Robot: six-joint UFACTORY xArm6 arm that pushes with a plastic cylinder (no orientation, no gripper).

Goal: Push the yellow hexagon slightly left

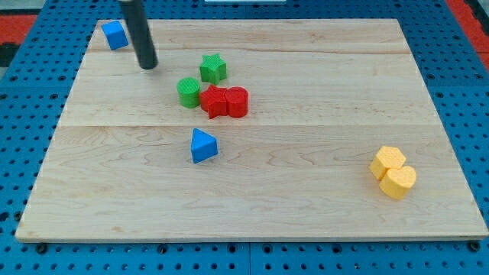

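The yellow hexagon (388, 160) lies near the wooden board's right edge, low in the view. A second yellow block (398, 182), rounded, touches it on its lower right. My tip (147, 66) rests on the board at the upper left, far from both yellow blocks. The dark rod rises from it toward the view's top.
A green star (213, 68), a green cylinder (189, 92), a red star (215, 101) and a red cylinder (237, 101) cluster just right of my tip. A blue triangle (202, 146) lies below them. A blue block (114, 34) sits at the board's (306, 214) top left corner.
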